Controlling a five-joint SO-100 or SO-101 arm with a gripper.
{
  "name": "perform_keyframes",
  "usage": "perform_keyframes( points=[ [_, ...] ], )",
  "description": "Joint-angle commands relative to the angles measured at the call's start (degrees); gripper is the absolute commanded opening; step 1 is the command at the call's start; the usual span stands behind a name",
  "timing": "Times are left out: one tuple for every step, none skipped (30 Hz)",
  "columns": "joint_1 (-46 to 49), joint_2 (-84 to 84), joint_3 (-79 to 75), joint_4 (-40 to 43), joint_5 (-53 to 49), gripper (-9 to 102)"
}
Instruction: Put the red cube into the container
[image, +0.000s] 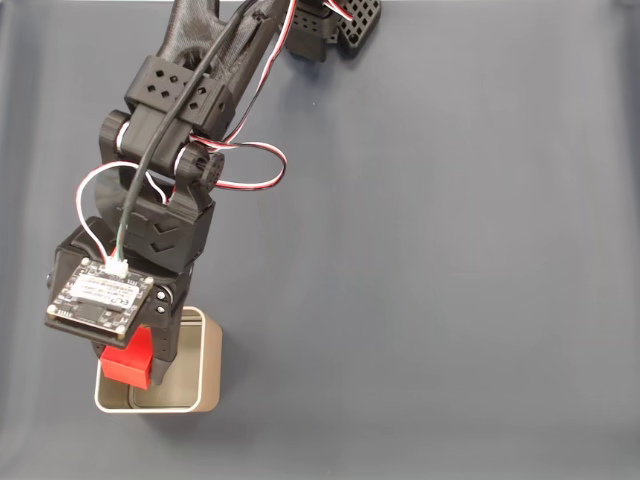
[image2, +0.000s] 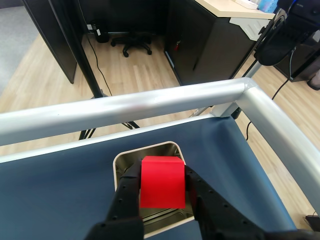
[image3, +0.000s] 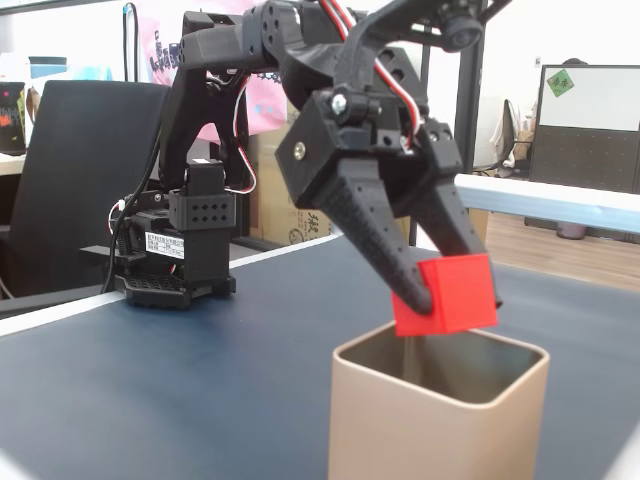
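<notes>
Tool (image3: 455, 300) clamped on small bright red matte cube (image3: 447, 294), holding it just above the open mouth of square beige-silver metal tin (image3: 430, 420) on dark blue worktop (image: 420, 260).

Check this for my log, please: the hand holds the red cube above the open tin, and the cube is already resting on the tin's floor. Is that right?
Not quite. The hand does hold the red cube above the open tin, but the cube is not on the tin's floor. A fixed view from the side shows it clamped between the fingers at about rim height, not yet released.
</notes>
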Motion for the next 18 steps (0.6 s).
perform_keyframes(
  points=[
    [-0.6,0.4,-0.4,-1.6,1.1,18],
    [-0.6,0.4,-0.4,-1.7,1.1,19],
    [-0.7,0.4,-0.4,-1.7,1.0,20],
    [-0.7,0.4,-0.4,-2.0,1.1,21],
    [-0.7,0.5,-0.2,-2.3,1.1,22],
    [-0.7,0.6,0.0,-2.5,1.2,23],
    [-0.7,0.6,0.1,-2.5,1.2,24],
    [-0.7,0.7,0.3,-2.5,1.2,25],
    [-0.7,0.7,0.4,-2.5,1.2,26],
    [-0.7,0.8,0.4,-2.5,1.1,27],
    [-0.7,0.8,0.5,-2.5,1.1,28],
    [-0.7,0.9,0.6,-2.5,0.8,30],
    [-0.7,1.0,0.7,-2.5,0.7,31],
    [-0.7,1.0,0.7,-2.5,0.5,32],
    [-0.7,1.1,0.7,-2.5,0.4,33],
    [-0.7,1.1,0.7,-2.6,0.4,34],
    [-0.7,1.1,0.7,-2.7,0.4,34],
    [-0.7,1.1,0.7,-2.7,0.3,35]
  ],
)
